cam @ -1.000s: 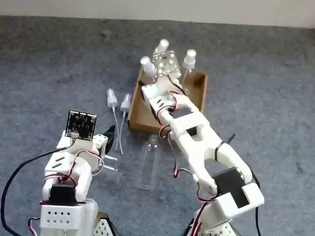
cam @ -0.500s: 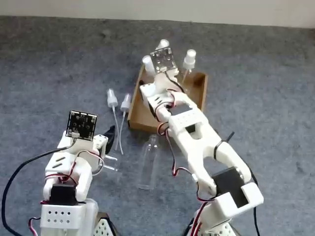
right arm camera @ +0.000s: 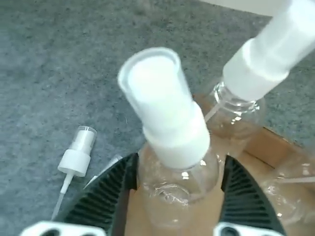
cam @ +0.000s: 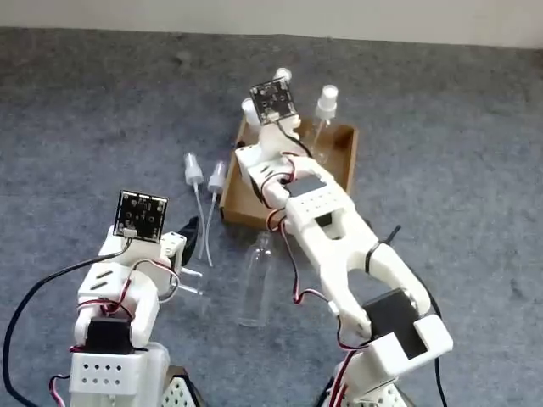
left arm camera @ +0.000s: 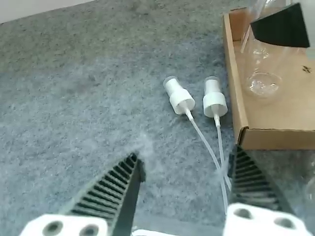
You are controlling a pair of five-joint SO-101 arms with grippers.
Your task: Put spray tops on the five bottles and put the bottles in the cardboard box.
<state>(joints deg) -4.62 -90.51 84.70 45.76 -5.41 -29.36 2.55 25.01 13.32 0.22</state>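
While the right end effector [right arm camera: 178,164] opens both jaws around the capped bottle [right arm camera: 177,182], that bottle stands upright in the cardboard box [cam: 350,157], at the corner nearest the loose tops. You will find a second capped bottle [cam: 282,78] and a third capped bottle [cam: 322,114] standing in the same box. Just outside the box wall, a first loose spray top [left arm camera: 178,96] and a second loose spray top [left arm camera: 214,101] lie side by side on the table [cam: 450,170]. An uncapped bottle [cam: 253,284] lies near them. The left end effector [left arm camera: 186,156] hangs spread wide above the tops' tubes.

Open carpet [cam: 102,110] beside spray tops [cam: 193,170]; cardboard box [cam: 348,157] crowded w/ bottles [cam: 327,100], right arm [cam: 327,216].
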